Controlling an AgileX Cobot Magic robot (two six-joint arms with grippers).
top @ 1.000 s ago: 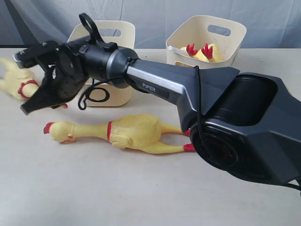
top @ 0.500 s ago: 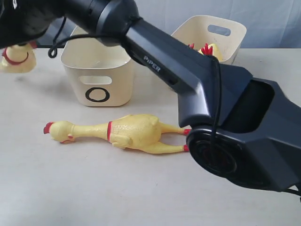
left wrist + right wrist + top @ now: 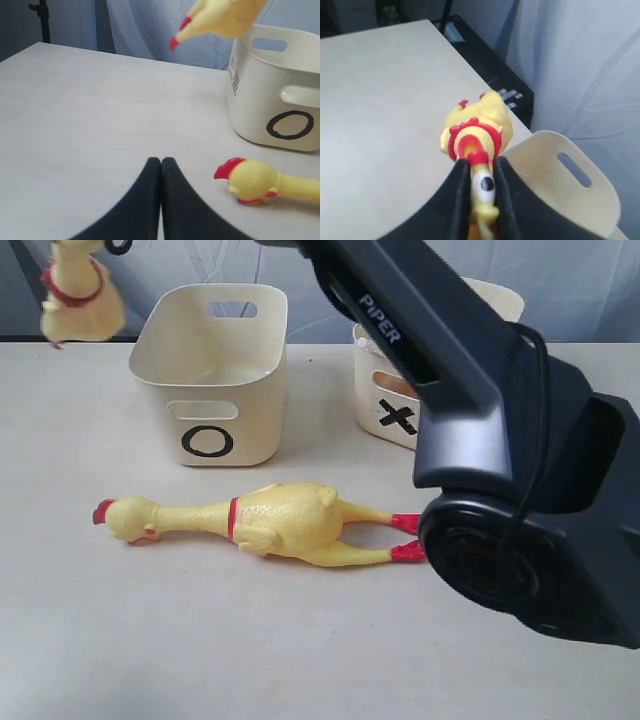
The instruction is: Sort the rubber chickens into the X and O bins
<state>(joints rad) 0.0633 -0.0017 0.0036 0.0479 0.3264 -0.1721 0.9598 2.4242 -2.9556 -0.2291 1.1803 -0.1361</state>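
R pincer (image 3: 481, 165) grips chicken (image 3: 78, 295) by head, just outside O bin (image 3: 245, 430); dangling body may snag rim. L pincer (image 3: 161, 164) closed, empty.

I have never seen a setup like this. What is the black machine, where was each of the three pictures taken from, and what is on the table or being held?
It is a robot with two arms, each ending in a two-fingered gripper. One picture comes from a camera off the arms; the big black shape in it is the right arm reaching across. The other two come from cameras on the wrists. On the table stand two cream tubs, the O bin and the X bin. A lying rubber chicken rests in front of them. The right gripper is clamped on the head of a hanging rubber chicken, up in the air. The left gripper is shut and empty.
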